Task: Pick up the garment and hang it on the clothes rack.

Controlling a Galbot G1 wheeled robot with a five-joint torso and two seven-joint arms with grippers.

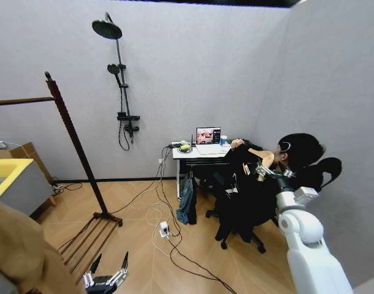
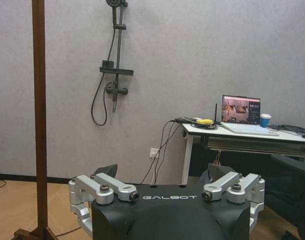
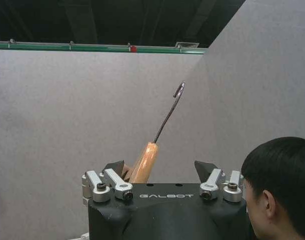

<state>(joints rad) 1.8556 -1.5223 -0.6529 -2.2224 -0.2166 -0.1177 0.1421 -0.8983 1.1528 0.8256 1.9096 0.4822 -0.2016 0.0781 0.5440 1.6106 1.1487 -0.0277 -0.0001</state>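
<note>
One pincer (image 1: 259, 172) at garment (image 1: 245, 196)

The one word I can read is "GALBOT", in pale letters on the black body of the left gripper (image 2: 168, 176), and again on the right gripper (image 3: 160, 171). The laptop (image 2: 240, 109) screen is lit, but its writing is too small to read.

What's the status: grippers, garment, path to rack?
Right gripper raised, wooden hanger between its fingers, black garment hanging below. Left gripper low, open. Clothes rack off left; floor cables between.
</note>
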